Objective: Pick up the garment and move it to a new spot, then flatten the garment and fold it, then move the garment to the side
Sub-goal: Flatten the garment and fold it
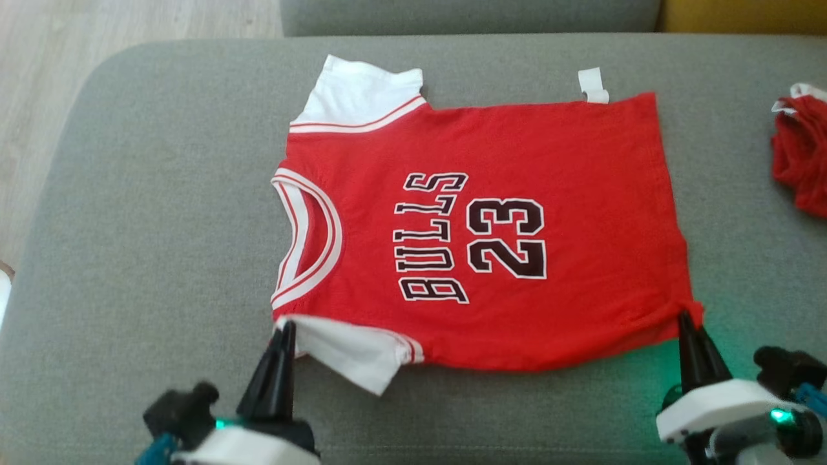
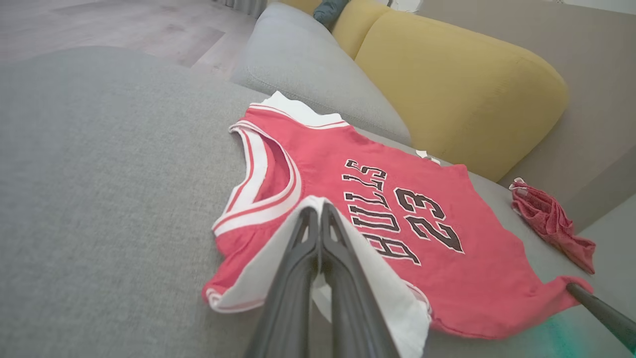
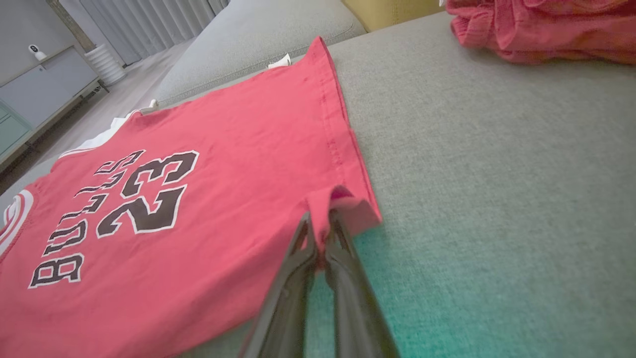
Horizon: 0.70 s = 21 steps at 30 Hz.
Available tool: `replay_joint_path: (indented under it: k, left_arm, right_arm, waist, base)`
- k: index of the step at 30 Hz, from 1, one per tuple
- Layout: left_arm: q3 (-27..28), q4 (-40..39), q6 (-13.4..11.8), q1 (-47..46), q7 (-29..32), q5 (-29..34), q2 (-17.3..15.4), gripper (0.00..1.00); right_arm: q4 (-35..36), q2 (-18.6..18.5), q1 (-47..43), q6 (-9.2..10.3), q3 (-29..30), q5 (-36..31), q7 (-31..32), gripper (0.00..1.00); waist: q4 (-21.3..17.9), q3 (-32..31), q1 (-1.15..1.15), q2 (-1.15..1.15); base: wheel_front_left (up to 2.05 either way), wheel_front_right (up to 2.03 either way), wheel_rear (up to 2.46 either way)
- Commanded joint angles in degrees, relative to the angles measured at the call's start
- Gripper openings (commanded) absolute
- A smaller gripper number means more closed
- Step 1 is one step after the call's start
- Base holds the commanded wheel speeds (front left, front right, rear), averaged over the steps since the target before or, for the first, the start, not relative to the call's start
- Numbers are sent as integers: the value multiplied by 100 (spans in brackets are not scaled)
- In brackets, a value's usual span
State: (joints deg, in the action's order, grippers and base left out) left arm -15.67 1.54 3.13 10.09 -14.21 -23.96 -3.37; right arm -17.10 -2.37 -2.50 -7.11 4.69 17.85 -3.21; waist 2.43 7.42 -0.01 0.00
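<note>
A red jersey [image 1: 517,161] lies spread, print up, on a grey sofa seat [image 1: 161,226]. The left claw [image 1: 284,326] is clamped on its near white sleeve [image 1: 352,352], and the right claw [image 1: 685,316] is clamped on its near hem corner [image 3: 348,209].

Our head camera looks steeply down on the jersey [image 1: 581,194]; both wrist cameras sit low and close at its near corners, facing across it.

Red jersey [image 1: 568,161] with white sleeves, red-striped white collar trim, black white-edged lettering; grey sofa seat [image 1: 161,194]; yellow backrest cushion [image 2: 462,84]; second red garment [image 1: 801,161].
</note>
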Motion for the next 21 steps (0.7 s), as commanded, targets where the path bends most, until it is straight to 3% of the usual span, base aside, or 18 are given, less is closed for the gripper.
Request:
replay_joint_path:
  k: [1, 13, 21]
  left_arm:
    - [221, -107, 31, -399, -55, -37, 41, 0]
    - [321, 1004, 139, -2014, -77, 130, 45, 0]
    - [476, 1445, 214, -2617, -78, 266, 46, 0]
  right_arm:
    - [110, -51, 262, -37, -128, 61, -102, 0]
    - [-587, -51, 1536, -37, -174, 124, -321, 0]
    - [-1266, -51, 2142, -37, -272, 55, -464, 0]
  waist:
    - [4, 68, 1, 0]
    - [-201, 645, 1, 0]
    - [-191, 833, 1, 0]
  base:
    - [0, 0, 0]
    - [0, 0, 0]
    - [0, 0, 0]
